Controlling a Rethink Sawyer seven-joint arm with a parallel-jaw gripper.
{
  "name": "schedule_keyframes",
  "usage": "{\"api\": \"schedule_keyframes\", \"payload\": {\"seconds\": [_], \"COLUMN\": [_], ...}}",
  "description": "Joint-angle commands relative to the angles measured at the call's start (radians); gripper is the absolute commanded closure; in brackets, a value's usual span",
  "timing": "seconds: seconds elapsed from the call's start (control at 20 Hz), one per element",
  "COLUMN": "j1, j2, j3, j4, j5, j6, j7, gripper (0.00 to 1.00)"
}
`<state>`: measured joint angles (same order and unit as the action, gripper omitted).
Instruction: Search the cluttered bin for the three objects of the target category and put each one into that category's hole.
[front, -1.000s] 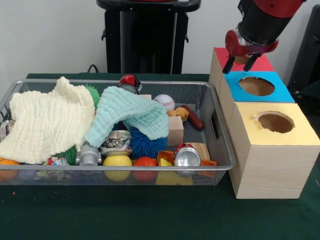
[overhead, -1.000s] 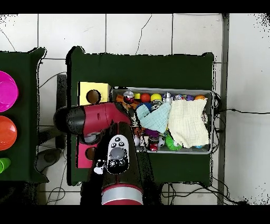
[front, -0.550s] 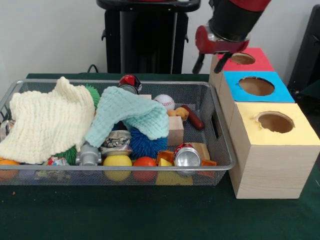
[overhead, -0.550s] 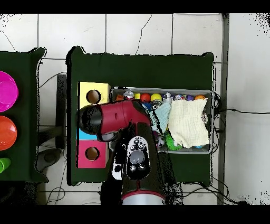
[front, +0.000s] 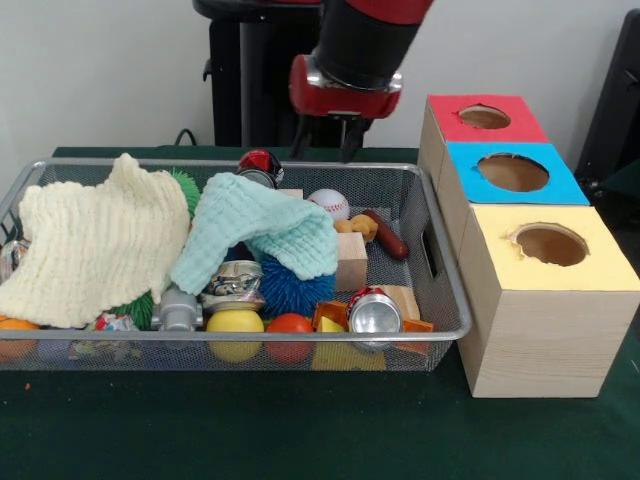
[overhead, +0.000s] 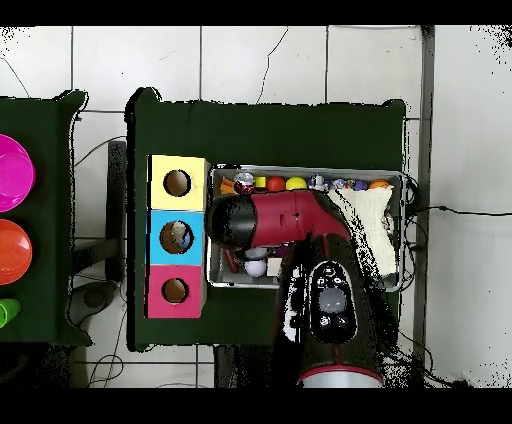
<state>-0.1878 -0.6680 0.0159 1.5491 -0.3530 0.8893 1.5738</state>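
Note:
My gripper (front: 322, 150) hangs open and empty above the far edge of the wire bin (front: 441, 262), just right of a red and black can (front: 260, 162). Below it lie a baseball (front: 328, 203), a brown sausage (front: 386, 236) and a teal cloth (front: 262, 228). Three wooden boxes stand right of the bin, with a red hole (front: 484, 117), a blue hole (front: 513, 172) and a yellow hole (front: 551, 245). In the overhead view the arm (overhead: 285, 220) covers the bin's left half and hides the gripper.
A cream cloth (front: 90, 240) covers the bin's left half. Near the front rim lie a blue spiky ball (front: 296, 290), a crushed can (front: 232, 284), a silver can (front: 373, 313), a yellow ball (front: 235, 322), a red ball (front: 290, 323) and a wood block (front: 351, 260).
The gripper has swung left from over the red box, past the bin's right end, to above the bin's far edge. It stayed open. Nothing in the bin moved.

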Motion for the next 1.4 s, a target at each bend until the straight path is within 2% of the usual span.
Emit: {"api": "schedule_keyframes", "payload": {"seconds": [0.05,0.55,0.95,1.05,1.4], "j1": [-0.114,-0.262,-0.372,-0.377,-0.365], "j2": [0.035,0.085,0.124,0.136,0.245], "j3": [0.126,0.248,0.366,0.368,0.339], "j4": [-0.039,-0.174,-0.256,-0.289,-0.441], "j5": [-0.081,-0.136,-0.191,-0.226,-0.320], "j6": [-0.063,-0.021,0.033,0.067,0.189], "j7": [-0.216,-0.353,-0.512,-0.545,-0.631], "gripper": [0.00,0.00,0.00,0.00,0.00]}}
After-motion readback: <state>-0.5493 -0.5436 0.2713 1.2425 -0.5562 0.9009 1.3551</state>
